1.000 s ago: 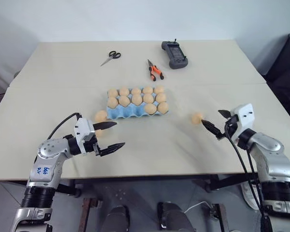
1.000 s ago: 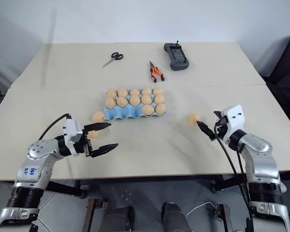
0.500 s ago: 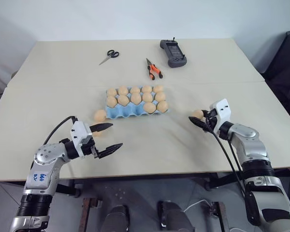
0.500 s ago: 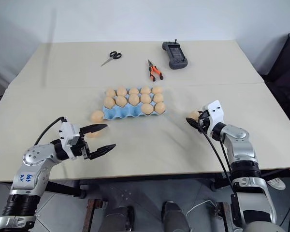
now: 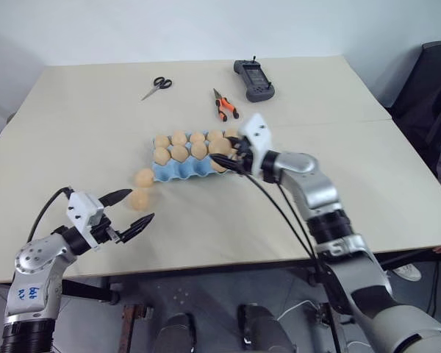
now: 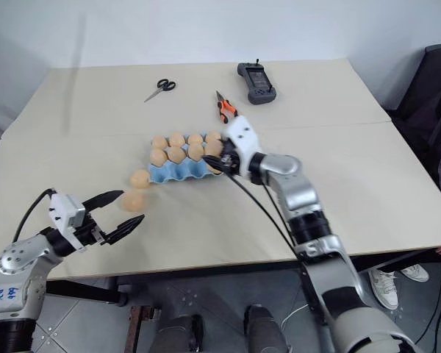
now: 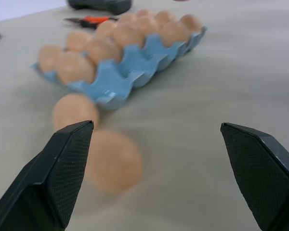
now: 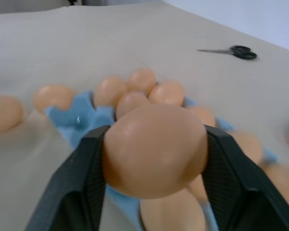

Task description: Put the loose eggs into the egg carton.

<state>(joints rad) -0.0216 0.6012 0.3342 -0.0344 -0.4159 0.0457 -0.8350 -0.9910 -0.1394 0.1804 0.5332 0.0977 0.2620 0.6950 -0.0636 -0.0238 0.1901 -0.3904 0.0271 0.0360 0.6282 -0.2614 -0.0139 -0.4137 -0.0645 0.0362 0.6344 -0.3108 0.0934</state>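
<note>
Right end effector (image 6: pixel 222 163) clamped on an egg (image 8: pixel 154 150), hovering over the right end of the egg carton (image 5: pixel 178 170).

I have the left end effector (image 5: pixel 126 212) spread wide and holding nothing, low over the counter (image 5: pixel 73 125) near the two loose eggs: one (image 5: pixel 144 177) just beside the carton's left end, the other (image 5: pixel 139 199) a little nearer me. I count about a dozen eggs seated in the blue carton, though my right arm hides a few cups, so I can't be sure. By my reckoning the task is well along: the held egg needs placing, then the two loose ones remain.
</note>
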